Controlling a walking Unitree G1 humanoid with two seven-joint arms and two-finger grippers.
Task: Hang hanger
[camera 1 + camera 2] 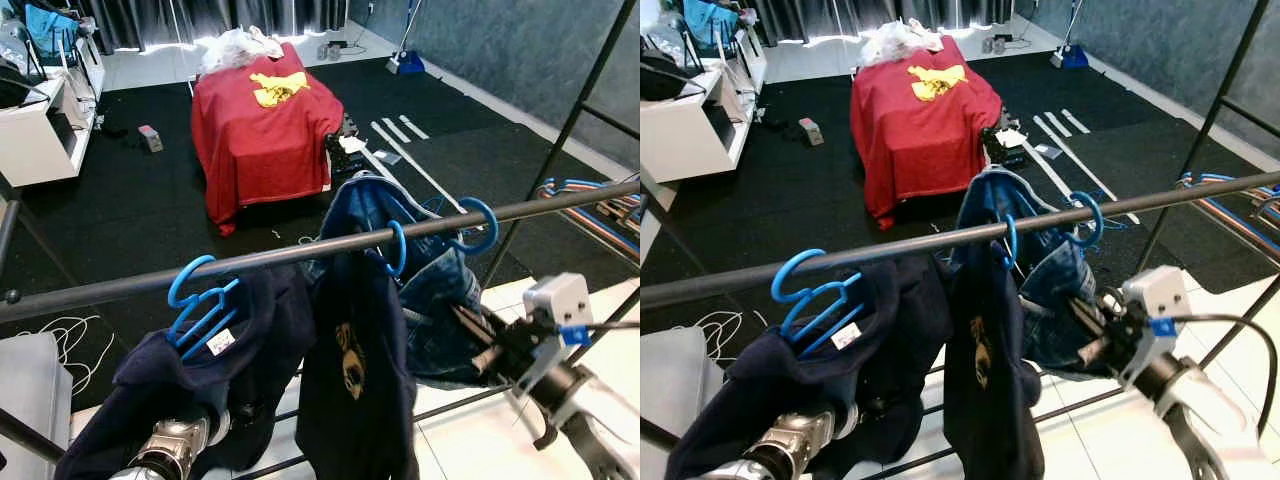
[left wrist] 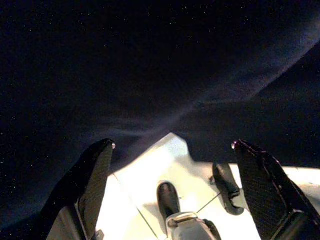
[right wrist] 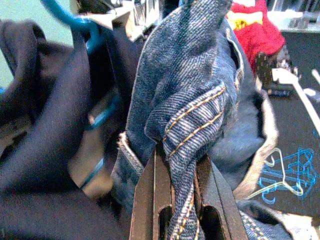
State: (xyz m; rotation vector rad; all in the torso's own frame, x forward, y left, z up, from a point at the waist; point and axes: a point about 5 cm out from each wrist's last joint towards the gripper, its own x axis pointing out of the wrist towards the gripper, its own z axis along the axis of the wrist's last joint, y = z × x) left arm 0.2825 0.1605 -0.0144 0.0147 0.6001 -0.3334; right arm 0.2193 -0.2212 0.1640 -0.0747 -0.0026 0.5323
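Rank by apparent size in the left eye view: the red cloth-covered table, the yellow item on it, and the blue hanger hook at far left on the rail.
1. Red cloth-covered table
2. Yellow item and blue hanger hook: alike; the hook is nearer, so unranked.

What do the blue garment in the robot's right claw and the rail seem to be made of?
The blue garment looks like denim: woven twill grain and orange-yellow seam stitching, pinched in the right gripper. The rail appears to be dark metal tubing, smooth with a dull sheen, though painted plastic can't be excluded.
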